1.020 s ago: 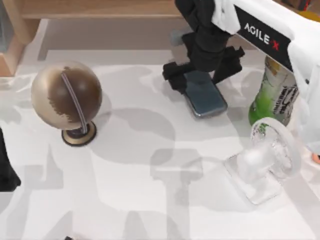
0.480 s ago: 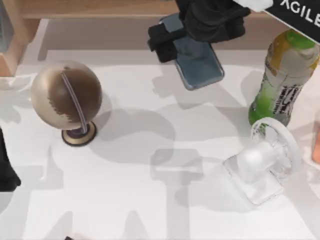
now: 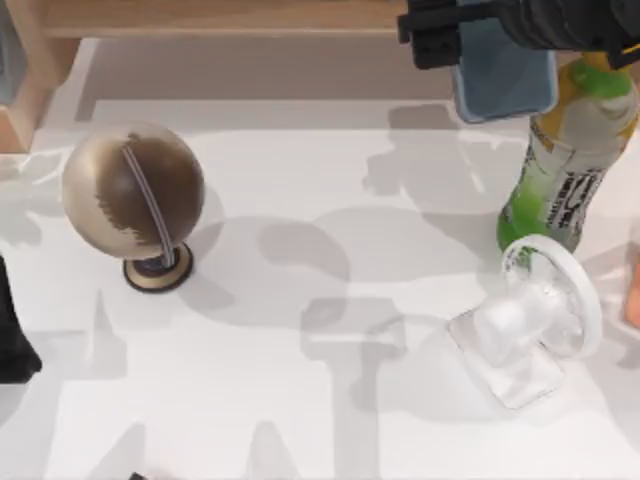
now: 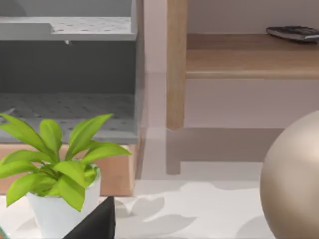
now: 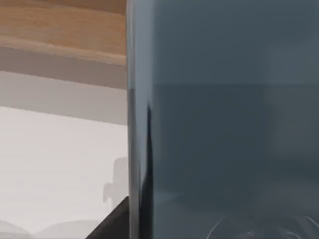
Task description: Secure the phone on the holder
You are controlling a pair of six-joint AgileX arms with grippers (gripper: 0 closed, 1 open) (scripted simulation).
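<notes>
The right gripper [image 3: 500,25] pinches the phone [image 3: 503,75] and has carried it up off the table [image 3: 300,400] toward the top view's upper right — now near the green bottle [image 3: 560,170], away from the clear holder [image 3: 525,335]. Likely next: carrying the phone farther to the upper right. The left arm stays parked at the left edge.

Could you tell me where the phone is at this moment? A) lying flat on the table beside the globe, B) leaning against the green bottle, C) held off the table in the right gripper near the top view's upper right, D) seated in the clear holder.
C: the phone hangs in the right gripper above the green bottle, away from the clear holder.
</notes>
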